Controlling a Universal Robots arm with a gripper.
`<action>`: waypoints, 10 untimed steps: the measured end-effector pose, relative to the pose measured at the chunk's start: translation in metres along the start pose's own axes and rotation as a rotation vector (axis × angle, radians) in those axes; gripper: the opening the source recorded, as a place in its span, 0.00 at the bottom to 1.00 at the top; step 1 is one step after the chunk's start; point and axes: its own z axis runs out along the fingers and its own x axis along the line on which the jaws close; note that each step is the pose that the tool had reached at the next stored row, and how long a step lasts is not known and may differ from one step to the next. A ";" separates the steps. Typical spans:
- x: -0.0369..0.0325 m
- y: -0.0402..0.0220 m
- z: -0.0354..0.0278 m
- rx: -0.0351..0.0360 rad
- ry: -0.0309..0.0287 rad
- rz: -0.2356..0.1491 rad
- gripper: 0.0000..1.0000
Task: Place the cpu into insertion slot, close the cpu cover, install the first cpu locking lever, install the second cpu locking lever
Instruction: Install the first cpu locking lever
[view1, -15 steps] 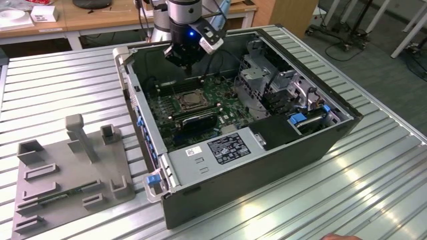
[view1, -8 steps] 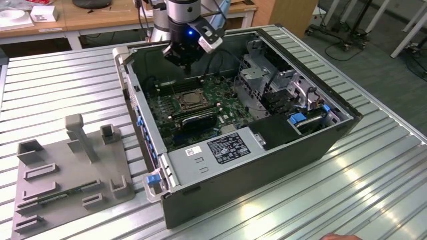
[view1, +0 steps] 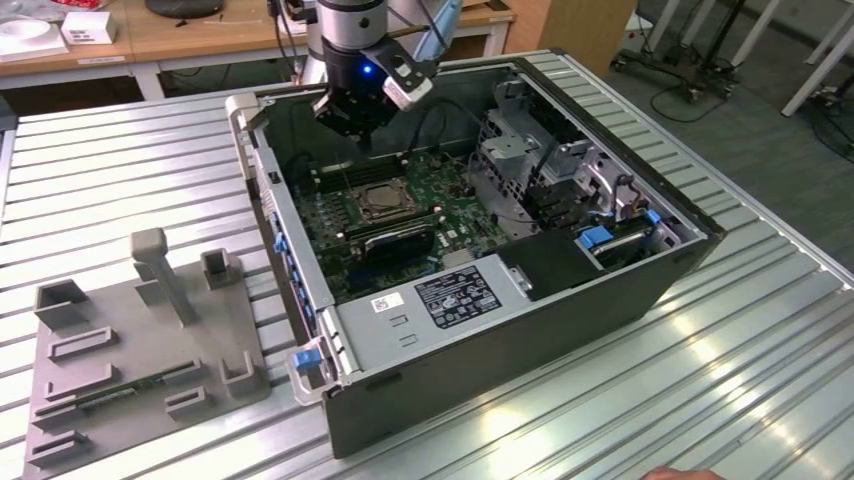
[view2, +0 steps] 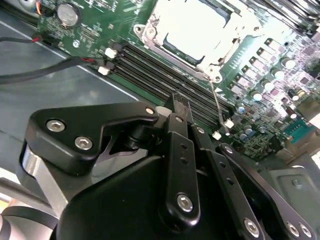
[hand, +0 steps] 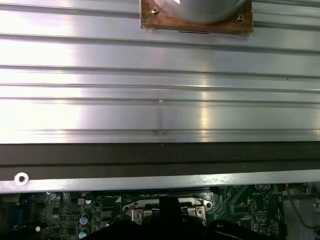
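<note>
Clenched and empty, hand (view2: 181, 107) hovers above memory slots (view2: 165, 82) beside the covered cpu (view2: 197, 30).

- An open computer case (view1: 534, 300) lies on its side on the ribbed metal table (view1: 120, 170) in front of me.
- A grey power supply box (view1: 427, 300) with a label sits at the case's near end in the exterior view.
- Long black memory slots (view2: 165, 80) run beside the socket on the green motherboard (view2: 90, 30).
- Black cables (view2: 45, 70) cross the case floor near the board in the second wrist view.
- A grey fixture plate (view1: 134, 350) with upright blocks rests on the table toward the exterior view's left, right beside the case.
- A wooden desk (view1: 200, 35) stands behind the table.
</note>
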 end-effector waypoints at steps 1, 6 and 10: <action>0.0010 0.0000 -0.0001 -0.0001 -0.0003 0.000 0.11; 0.0013 0.0000 -0.0013 0.0002 -0.0002 0.000 0.11; 0.0089 0.0000 -0.0024 -0.0003 -0.0100 -0.001 0.11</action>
